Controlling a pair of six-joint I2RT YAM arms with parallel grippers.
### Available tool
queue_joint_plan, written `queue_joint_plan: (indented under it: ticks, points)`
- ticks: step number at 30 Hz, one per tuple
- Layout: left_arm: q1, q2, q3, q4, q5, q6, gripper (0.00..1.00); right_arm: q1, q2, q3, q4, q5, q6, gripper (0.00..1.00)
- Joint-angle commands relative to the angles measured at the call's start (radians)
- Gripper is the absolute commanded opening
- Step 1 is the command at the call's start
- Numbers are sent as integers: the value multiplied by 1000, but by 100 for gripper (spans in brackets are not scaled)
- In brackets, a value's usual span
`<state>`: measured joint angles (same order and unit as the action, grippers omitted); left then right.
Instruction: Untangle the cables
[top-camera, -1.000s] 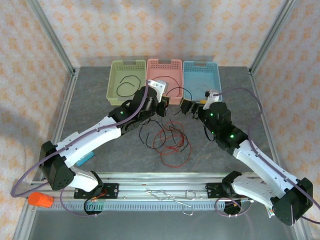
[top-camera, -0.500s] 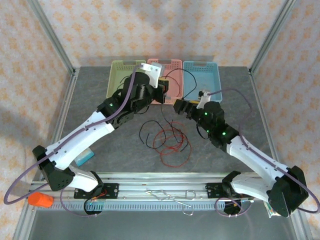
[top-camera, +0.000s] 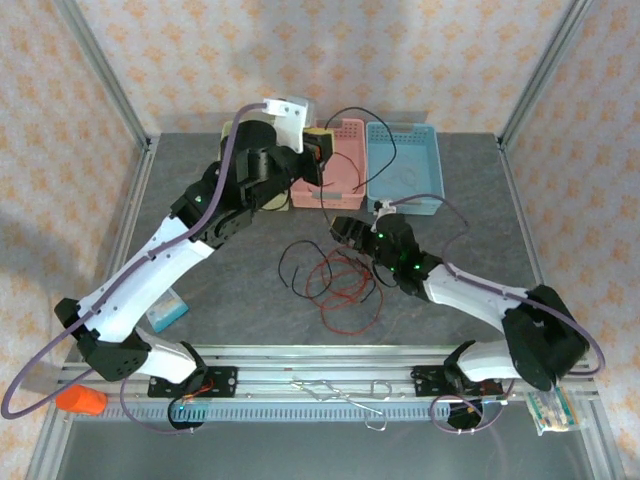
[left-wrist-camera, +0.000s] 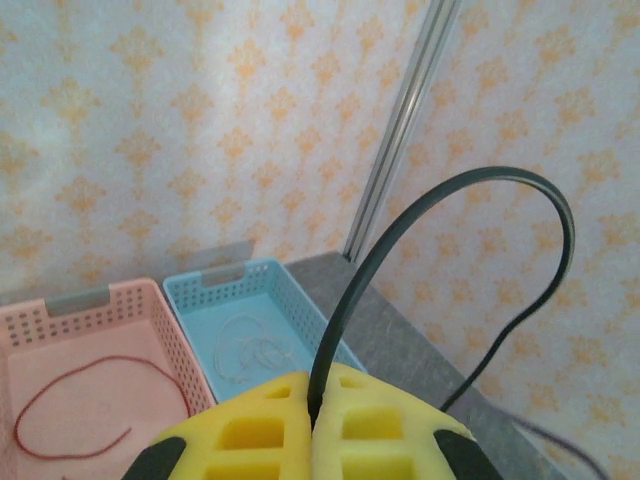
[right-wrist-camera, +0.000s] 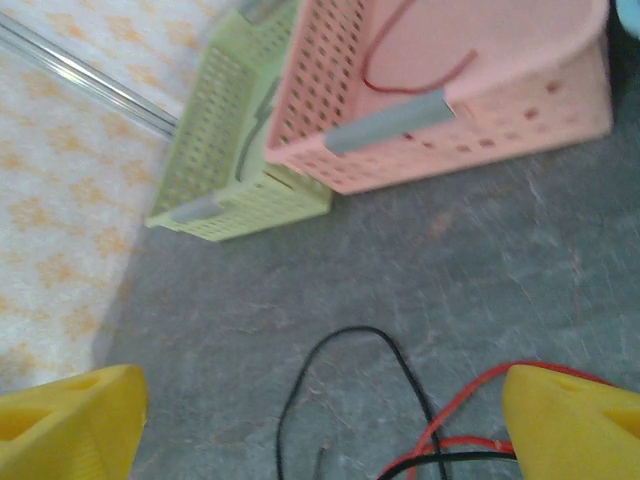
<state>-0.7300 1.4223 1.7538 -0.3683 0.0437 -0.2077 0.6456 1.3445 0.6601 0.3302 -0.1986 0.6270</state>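
One black cable (left-wrist-camera: 505, 174) arcs up from the left gripper (left-wrist-camera: 312, 400), which is clenched on it above the pink basket (top-camera: 352, 128) at the counter's far edge. The remaining red and black cables (top-camera: 335, 285) lie looped mid-counter. The right gripper (top-camera: 345, 228) hangs low at their far side, jaws spread. This looks like drawing one strand free. The next move probably calls for carrying it to the green basket (right-wrist-camera: 240, 150), which holds a black one.

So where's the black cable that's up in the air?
Left wrist view: the black cable is pinched in the left tool, arcing up beside the blue basket at the back.
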Motion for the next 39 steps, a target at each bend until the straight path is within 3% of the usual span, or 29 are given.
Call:
queue_joint_plan:
  ticks: [1, 12, 21, 26, 29, 39]
  points:
    - [19, 20, 101, -45, 7, 23, 0, 8, 38, -3, 21, 23, 55, 91]
    - [52, 70, 318, -168, -98, 61, 0, 11, 96, -49, 9, 53, 91, 89]
    - [78, 5, 123, -155, -178, 8, 0, 25, -10, -22, -79, 106, 35, 90]
    - [99, -33, -1, -141, -216, -45, 0, 37, -98, -8, -138, 168, -22, 100]
    - [119, -50, -56, -132, -219, -66, 0, 42, -136, 11, -168, 195, -49, 100]
    - [230, -35, -35, -130, -231, -44, 0, 49, -122, 189, -175, 182, -184, 100]
